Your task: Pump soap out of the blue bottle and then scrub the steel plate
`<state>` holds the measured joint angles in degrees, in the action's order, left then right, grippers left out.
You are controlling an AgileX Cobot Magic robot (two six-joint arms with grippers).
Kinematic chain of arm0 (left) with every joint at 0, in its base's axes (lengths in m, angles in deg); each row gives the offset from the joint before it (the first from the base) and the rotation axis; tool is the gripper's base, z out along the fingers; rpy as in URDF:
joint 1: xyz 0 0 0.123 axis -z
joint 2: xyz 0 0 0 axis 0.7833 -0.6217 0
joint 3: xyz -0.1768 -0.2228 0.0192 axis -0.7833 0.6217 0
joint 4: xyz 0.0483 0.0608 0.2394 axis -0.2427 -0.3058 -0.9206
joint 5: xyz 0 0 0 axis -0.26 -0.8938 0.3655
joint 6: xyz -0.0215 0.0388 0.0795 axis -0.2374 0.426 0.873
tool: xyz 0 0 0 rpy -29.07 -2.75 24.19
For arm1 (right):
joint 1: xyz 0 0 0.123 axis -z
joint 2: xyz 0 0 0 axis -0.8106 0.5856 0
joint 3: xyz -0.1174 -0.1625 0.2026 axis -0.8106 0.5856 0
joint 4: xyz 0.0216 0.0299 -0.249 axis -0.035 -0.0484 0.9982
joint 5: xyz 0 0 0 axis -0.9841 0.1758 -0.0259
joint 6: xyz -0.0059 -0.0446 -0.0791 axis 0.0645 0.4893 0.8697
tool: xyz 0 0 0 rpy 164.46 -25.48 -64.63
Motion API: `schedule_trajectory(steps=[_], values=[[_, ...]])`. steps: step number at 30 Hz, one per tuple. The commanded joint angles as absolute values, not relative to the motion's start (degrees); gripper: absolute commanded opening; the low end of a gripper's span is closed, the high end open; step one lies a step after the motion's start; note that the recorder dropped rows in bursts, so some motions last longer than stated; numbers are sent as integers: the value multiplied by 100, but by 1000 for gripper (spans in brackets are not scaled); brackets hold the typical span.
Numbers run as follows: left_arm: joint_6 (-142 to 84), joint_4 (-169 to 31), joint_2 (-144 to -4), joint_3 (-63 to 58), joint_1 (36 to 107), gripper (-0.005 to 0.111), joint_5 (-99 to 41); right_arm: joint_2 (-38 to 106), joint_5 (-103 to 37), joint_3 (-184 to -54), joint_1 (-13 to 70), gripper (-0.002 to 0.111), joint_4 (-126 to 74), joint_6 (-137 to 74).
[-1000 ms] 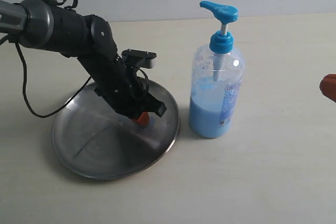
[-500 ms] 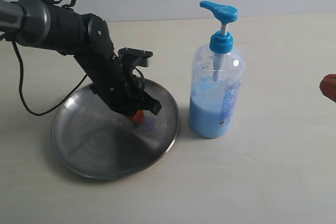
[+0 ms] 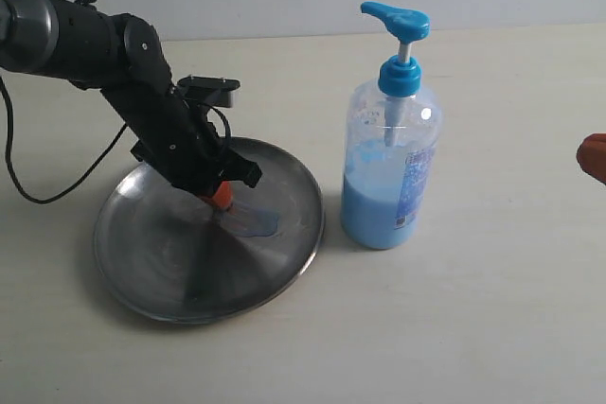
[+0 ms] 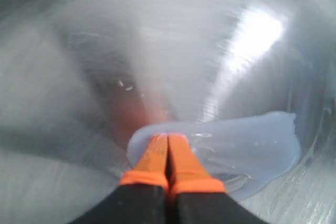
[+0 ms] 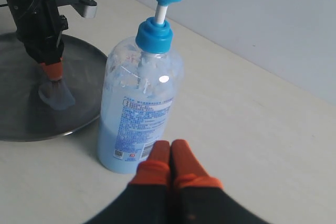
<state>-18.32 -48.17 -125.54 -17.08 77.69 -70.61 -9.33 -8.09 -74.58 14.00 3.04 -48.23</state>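
Bearing surface: pale beige matt counter (image 3: 473, 328), with a plain grey wall behind it.
Steel plate (image 3: 161, 276): wide, round, shallow, dull grey stainless steel with a low raised rim; lies flat on the counter, at left in the exterior view.
Blue bottle (image 3: 388, 177): tall clear plastic pump bottle with a blue collar and a blue-printed label; stands upright on the counter just beside the steel plate's right rim in the exterior view.
Pump head (image 3: 396, 18): bright blue, raised on a white stem, spout turned towards the plate side.
Soap (image 3: 254, 224): small glossy pale-blue puddle on the steel plate, on the side nearest the blue bottle; more pale-blue liquid fills the lower part of the bottle.
Left hand (image 4: 168, 142): black body, orange fingers pressed flat together with nothing between them; tips down on the plate at the edge of the soap puddle.
Left arm (image 3: 151, 111): black, jointed, slanting down over the plate from the upper left of the exterior view.
Right hand (image 5: 169, 153): orange fingers closed tight together, empty; clear of the blue bottle and pointing towards its lower label. In the exterior view only an orange tip shows at the right edge, well apart from the bottle.
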Motion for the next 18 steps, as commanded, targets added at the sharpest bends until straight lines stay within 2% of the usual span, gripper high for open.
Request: schedule_trajectory(steps=[1, 12, 18], values=[[-1870, -4918, -12646, -1655, 7829, 0, -7325, -951, -895, -7447, 1415, 0, 345, -4795], [-1794, -4664, -12646, -1655, 8417, 0, -7434, -951, -895, -7447, 1415, 0, 345, -4795], [-1633, -4504, -12635, -1655, 8484, 0, -7367, -951, -895, -7447, 1415, 0, 345, -4795]])
